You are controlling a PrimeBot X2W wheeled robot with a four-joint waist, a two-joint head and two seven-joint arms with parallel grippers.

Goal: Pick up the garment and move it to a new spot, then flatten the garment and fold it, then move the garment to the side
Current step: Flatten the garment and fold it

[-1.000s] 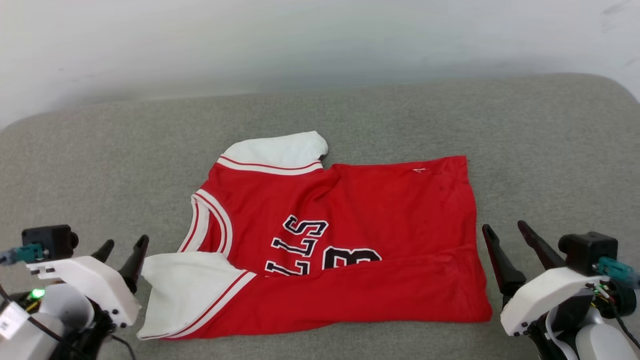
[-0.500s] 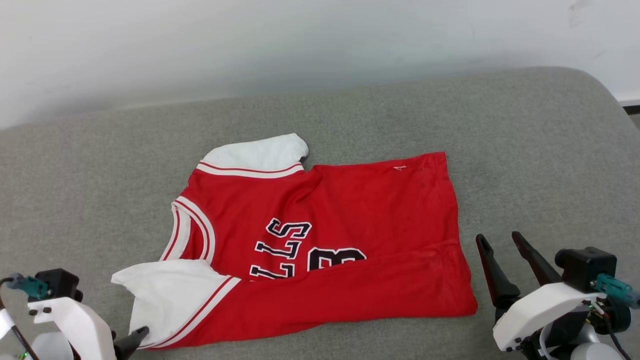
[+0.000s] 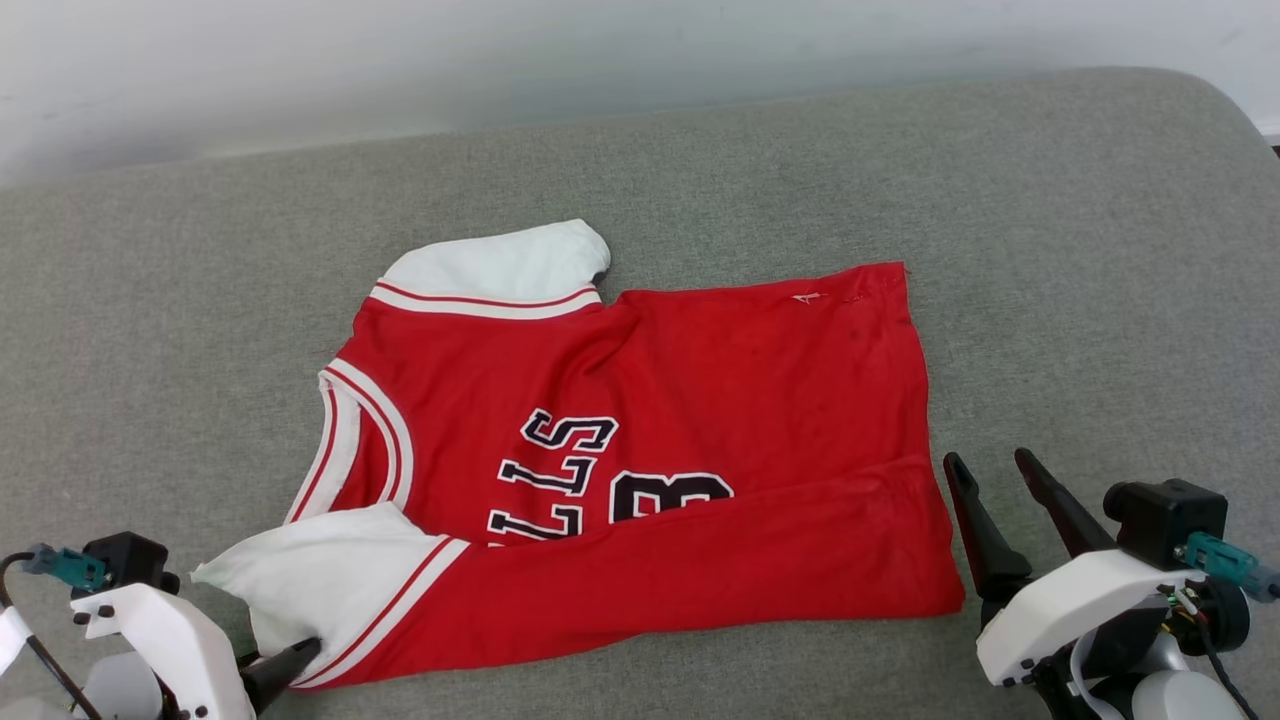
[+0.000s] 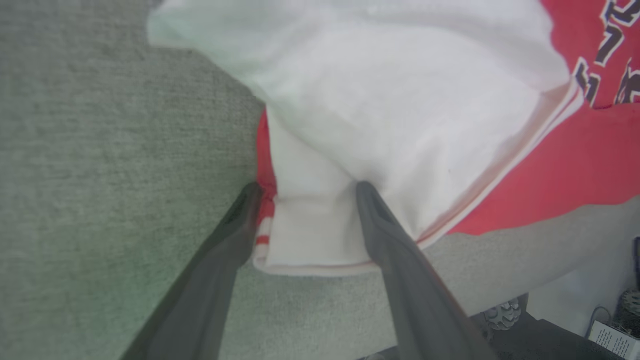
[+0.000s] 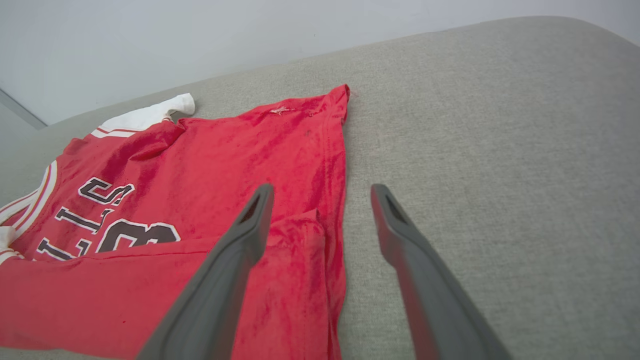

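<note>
Fabric in red covers the middle of a grey cushioned surface (image 3: 1100,250). This is the garment (image 3: 640,420), lying flat with its striped collar to the left and its hem to the right. We see its near long edge folded over toward the far side, covering the lower part of the dark lettering. One white sleeve (image 3: 500,265) lies at the far left, the other white sleeve (image 3: 310,570) at the near left corner. A pale wall (image 3: 400,60) runs behind the surface.

The left tool (image 4: 307,190) is low at that near left corner. Its two dark fingers stand apart with the folded white sleeve end between them, and one finger is over the white cloth. We see no clamp on the cloth.

The right tool (image 3: 986,460) is just beside the near right corner of the hem. Its fingers are spread wide with nothing between them. In its wrist view one finger lies over the red fold and the other over bare grey surface. Neither touches.
</note>
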